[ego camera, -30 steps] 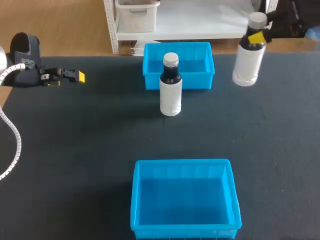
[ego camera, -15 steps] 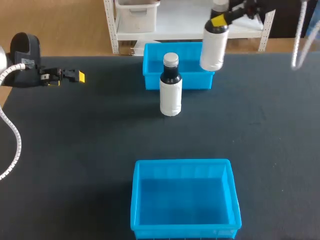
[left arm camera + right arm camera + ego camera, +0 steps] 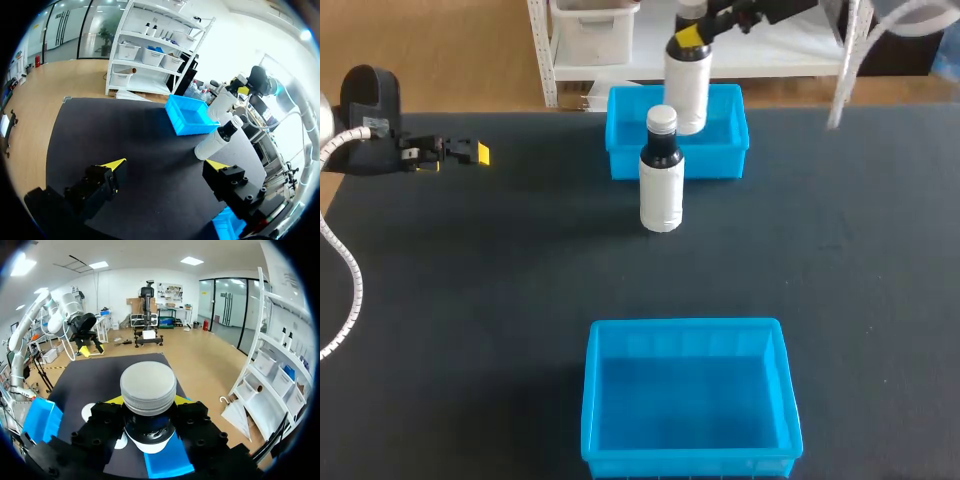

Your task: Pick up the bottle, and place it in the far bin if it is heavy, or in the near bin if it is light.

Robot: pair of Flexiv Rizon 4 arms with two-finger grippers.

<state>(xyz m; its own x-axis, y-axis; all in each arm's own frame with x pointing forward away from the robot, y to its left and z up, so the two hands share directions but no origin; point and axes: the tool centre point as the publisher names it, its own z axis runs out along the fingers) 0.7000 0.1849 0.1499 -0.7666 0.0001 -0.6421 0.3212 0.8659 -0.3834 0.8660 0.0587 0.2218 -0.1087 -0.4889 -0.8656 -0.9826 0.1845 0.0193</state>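
It was a robotics lab; the left arm and right arm reached over a black table. A blue far bin and near bin sat on it.

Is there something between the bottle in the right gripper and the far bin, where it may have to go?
Nothing visible is in the way. The right gripper holds the bottle above the far bin. The second bottle stands in front of the bin, not under the held one.
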